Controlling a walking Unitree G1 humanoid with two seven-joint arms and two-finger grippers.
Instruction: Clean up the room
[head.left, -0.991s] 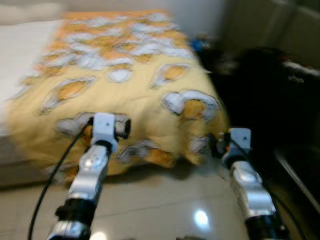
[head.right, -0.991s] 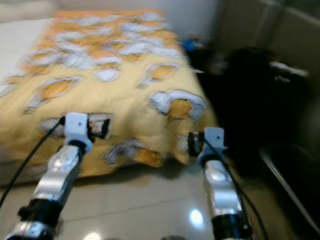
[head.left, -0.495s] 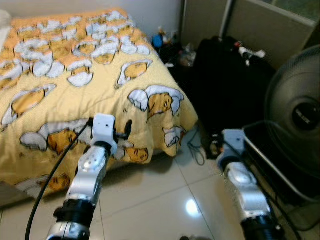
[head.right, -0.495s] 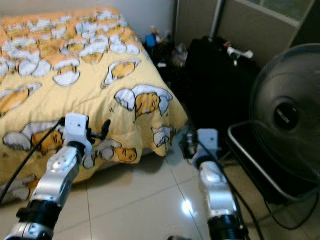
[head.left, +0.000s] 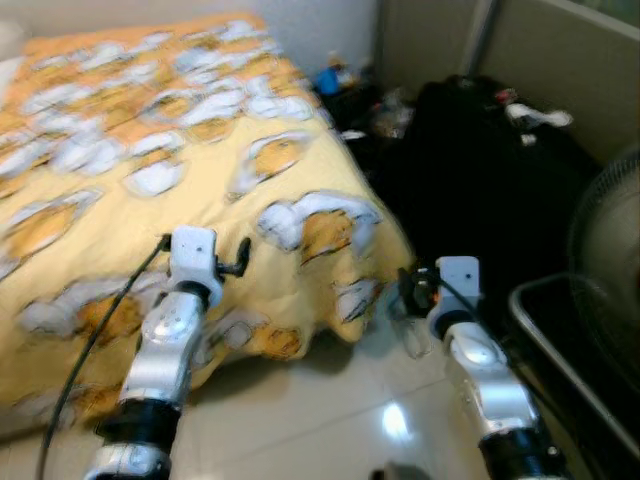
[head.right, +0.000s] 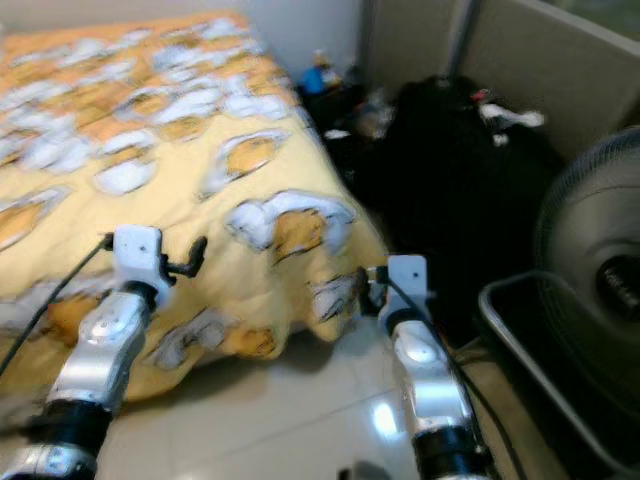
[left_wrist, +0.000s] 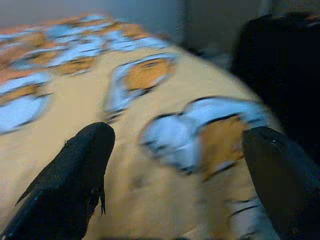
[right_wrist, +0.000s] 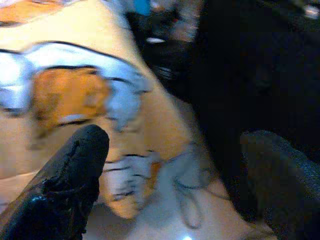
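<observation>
Blurred head views over a bed (head.left: 60, 330) under a yellow quilt (head.left: 150, 190) printed with white and orange egg figures, its corner hanging toward the glossy tiled floor (head.left: 300, 420). Left hand (head.left: 235, 262) raised over the quilt's near edge, fingers (left_wrist: 75, 170) spread wide, nothing between them. Right hand (head.left: 408, 290) held just off the quilt's drooping corner, above the floor, fingers (right_wrist: 70, 180) also spread and empty. Beside the bed, to the right, a big black bag (head.left: 470, 180) with a small white item on top, too blurred to name. Clutter (head.left: 345, 85) in the far gap between bed and bag, a blue piece among it. At the right edge, a fan (head.right: 600, 290) with a dark grille, a black frame (head.right: 520, 340) below it. Cables (right_wrist: 187, 200) on the floor near the corner of the quilt.
</observation>
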